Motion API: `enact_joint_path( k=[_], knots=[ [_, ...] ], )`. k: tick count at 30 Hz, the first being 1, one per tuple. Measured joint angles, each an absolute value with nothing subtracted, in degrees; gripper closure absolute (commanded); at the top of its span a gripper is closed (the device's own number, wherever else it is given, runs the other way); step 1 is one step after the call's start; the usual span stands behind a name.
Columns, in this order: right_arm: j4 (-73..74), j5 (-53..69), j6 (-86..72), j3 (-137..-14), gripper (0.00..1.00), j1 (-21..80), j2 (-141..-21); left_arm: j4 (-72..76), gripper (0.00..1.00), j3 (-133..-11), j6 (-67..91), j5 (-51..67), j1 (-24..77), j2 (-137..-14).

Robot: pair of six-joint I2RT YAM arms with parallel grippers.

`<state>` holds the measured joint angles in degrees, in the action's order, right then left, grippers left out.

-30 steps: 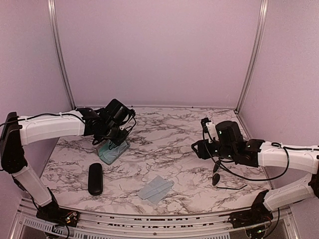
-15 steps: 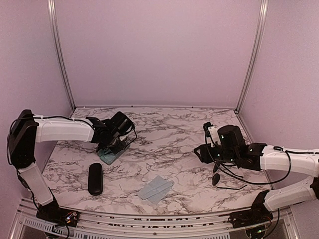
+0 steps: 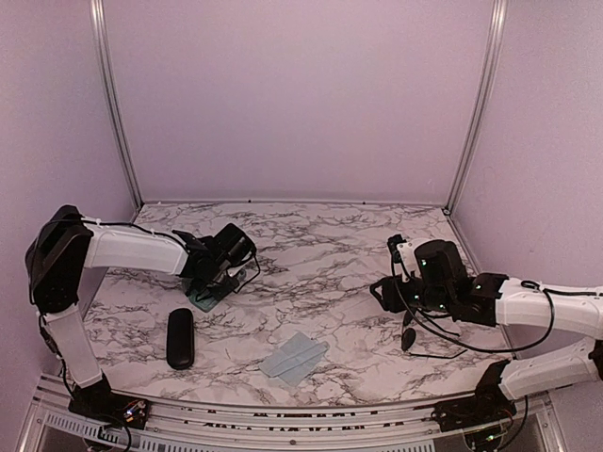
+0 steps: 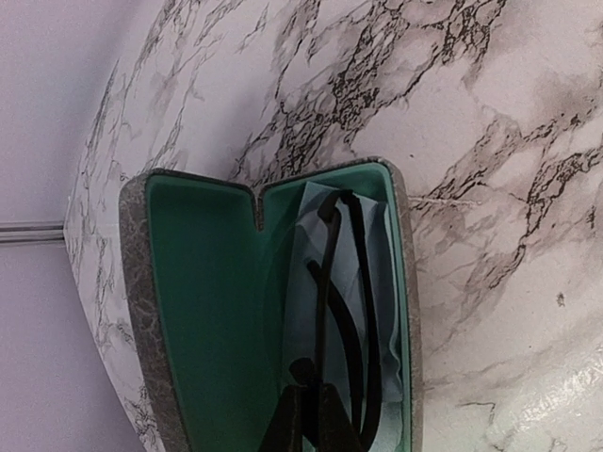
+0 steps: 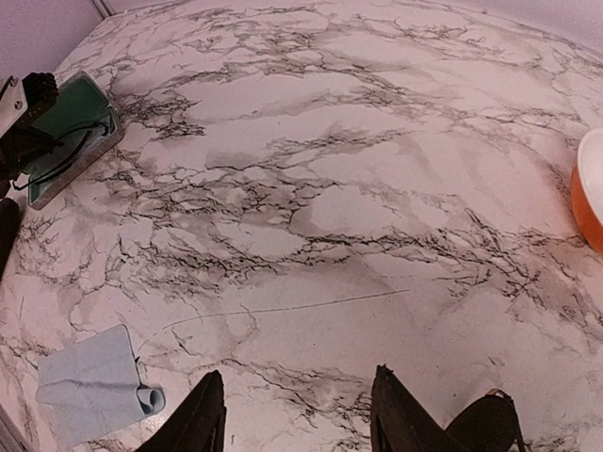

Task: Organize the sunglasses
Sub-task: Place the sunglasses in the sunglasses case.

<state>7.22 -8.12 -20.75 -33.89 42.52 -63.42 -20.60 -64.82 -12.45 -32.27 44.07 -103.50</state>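
One pair of sunglasses (image 4: 350, 282) lies with its thin black arms inside the open grey case (image 4: 137, 282), on a pale blue cloth over the green lining. My left gripper (image 4: 309, 391) is shut on this pair at the case's near end; in the top view it (image 3: 215, 280) is low over the case (image 3: 201, 299). The second pair of sunglasses (image 3: 411, 339) lies on the marble beside my right arm, and one dark lens (image 5: 485, 424) shows in the right wrist view. My right gripper (image 5: 297, 386) is open and empty above bare marble, left of that pair.
A glossy black oval case (image 3: 180, 337) lies at front left. A folded blue cloth (image 3: 295, 356) lies at front centre and also shows in the right wrist view (image 5: 94, 381). An orange and white bowl (image 5: 589, 188) is at that view's right edge.
My left gripper has come down and towards the near left, bringing its sunglasses into the open grey case. My right gripper has shifted slightly right and lower.
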Motion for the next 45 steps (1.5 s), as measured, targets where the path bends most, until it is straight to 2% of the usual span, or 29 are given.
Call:
enact_joint_path(
  k=[21,26,33,45],
  knots=[
    [7.4,-8.1,-20.99,-33.87,0.49,42.52,-63.16,-16.49,0.93,-61.89,-9.58,-31.29,43.11,-104.2],
    [7.4,-8.1,-21.08,-33.87,0.49,42.52,-63.16,-15.16,0.9,-61.25,-8.88,-30.13,42.5,-104.18],
    [7.4,-8.1,-21.17,-33.87,0.49,42.52,-63.16,-13.85,0.77,-60.27,-7.94,-28.4,41.71,-103.63],
    [7.4,-8.05,-21.23,-33.87,0.49,42.52,-63.16,-15.33,0.75,-61.01,-7.25,-25.32,41.74,-98.67]
  ],
)
